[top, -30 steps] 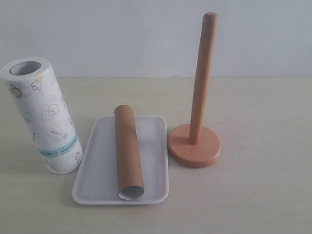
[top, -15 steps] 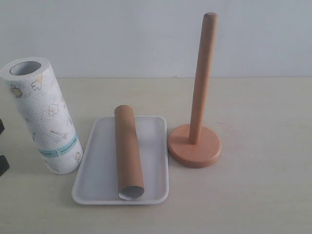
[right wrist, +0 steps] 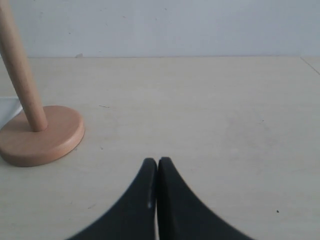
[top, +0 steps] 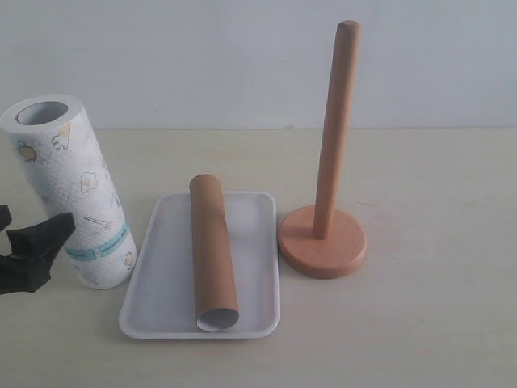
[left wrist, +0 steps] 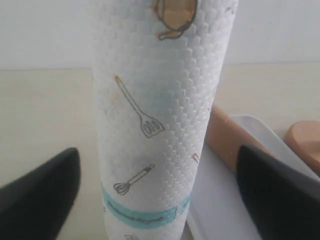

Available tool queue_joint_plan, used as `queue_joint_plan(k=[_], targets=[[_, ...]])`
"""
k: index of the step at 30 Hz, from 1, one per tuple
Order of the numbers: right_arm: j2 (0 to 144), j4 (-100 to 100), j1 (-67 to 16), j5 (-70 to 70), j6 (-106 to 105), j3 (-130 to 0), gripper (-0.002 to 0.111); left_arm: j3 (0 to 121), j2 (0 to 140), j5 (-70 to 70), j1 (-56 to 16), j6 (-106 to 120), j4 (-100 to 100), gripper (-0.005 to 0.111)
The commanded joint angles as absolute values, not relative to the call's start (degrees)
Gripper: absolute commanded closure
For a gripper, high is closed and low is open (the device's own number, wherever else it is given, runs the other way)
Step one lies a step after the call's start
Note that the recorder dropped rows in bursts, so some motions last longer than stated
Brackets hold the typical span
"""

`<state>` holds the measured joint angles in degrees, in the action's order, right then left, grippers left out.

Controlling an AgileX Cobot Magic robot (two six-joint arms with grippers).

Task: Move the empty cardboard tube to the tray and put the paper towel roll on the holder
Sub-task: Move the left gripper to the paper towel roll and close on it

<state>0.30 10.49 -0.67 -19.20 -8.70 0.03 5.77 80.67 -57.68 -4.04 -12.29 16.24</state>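
Left hand (top: 32, 241) has advanced beside the paper towel roll (top: 69, 190), spread apart; right hand (right wrist: 157, 172) pressed together

We see a pale beige table (top: 420, 323) running back to a plain, whitish wall (top: 202, 56). Soft, even light falls across both, with faint shadows.

The paper towel roll (top: 69, 190) is white with small utensil drawings (and a teal band), the cardboard tube (top: 212, 246) brown, the tray (top: 166, 275) white, the holder (top: 329, 186) reddish-brown.
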Motion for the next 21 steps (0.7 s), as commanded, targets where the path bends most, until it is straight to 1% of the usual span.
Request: queue_joint_plan(k=[1, 6, 21], targets=[[0.0, 9.93, -0.46, -18.68, -8.91, 0.0, 0.108, 6.05, 83.05, -61.74, -4.04, -10.4, 17.16, 0.01], [0.0, 9.93, -0.46, -18.68, -8.91, 0.0, 0.108, 6.15, 85.86, -66.04, -4.04, -9.15, 17.98, 0.01], [0.0, 9.93, -0.46, -18.68, -8.91, 0.0, 0.108, 14.46, 95.19, -66.17, -4.04, -7.86, 21.42, 0.01]])
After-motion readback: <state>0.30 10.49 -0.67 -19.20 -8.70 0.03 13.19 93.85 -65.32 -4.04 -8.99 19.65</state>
